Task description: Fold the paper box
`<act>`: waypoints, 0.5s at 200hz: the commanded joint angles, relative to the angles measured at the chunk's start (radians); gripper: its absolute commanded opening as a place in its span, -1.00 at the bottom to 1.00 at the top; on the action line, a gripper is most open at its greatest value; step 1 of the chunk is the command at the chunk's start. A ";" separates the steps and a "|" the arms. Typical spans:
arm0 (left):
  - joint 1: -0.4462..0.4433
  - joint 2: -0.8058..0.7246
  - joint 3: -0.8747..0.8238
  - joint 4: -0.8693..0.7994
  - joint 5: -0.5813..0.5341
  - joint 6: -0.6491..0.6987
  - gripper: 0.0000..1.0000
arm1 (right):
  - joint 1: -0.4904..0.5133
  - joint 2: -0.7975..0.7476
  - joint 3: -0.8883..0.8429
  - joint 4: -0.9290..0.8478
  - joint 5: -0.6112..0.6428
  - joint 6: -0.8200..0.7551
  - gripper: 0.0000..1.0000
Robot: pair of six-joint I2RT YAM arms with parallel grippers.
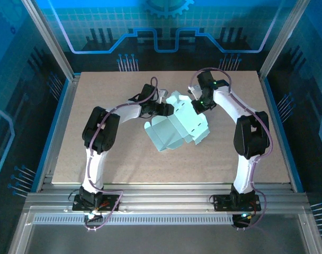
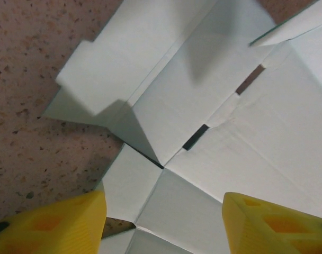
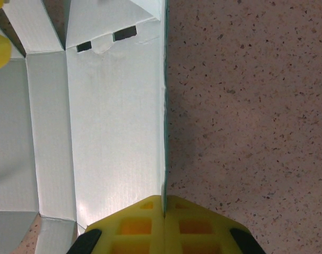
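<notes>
The paper box is a pale light-blue die-cut blank, partly folded, in the middle of the table with some flaps raised. My right gripper is at its far right side. In the right wrist view the gripper is shut on the edge of an upright panel of the box. My left gripper is at the box's far edge, just left of its middle. In the left wrist view its yellow fingers stand wide apart, open, above creased panels and slots of the box, holding nothing.
The box lies on a tan speckled board with bare surface on all sides. Aluminium rails run along the near edge by the arm bases. Blue enclosure walls and metal posts border the board.
</notes>
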 commanded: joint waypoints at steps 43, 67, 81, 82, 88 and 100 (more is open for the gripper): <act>0.001 0.040 0.052 -0.041 -0.018 -0.019 0.33 | 0.009 -0.026 0.000 -0.017 -0.019 -0.015 -1.00; 0.001 0.041 0.053 -0.046 -0.038 -0.004 0.36 | 0.009 -0.022 0.004 -0.017 -0.022 -0.014 -1.00; 0.003 0.037 0.054 -0.061 -0.078 0.004 0.62 | 0.010 -0.021 0.004 -0.017 -0.023 -0.014 -1.00; 0.005 0.037 0.053 -0.062 -0.081 0.005 0.64 | 0.010 -0.021 0.004 -0.017 -0.023 -0.015 -1.00; 0.007 0.035 0.051 -0.065 -0.095 0.006 0.66 | 0.010 -0.021 0.004 -0.017 -0.024 -0.014 -1.00; 0.018 0.030 0.044 -0.061 -0.098 -0.001 0.66 | 0.010 -0.021 0.004 -0.017 -0.024 -0.014 -1.00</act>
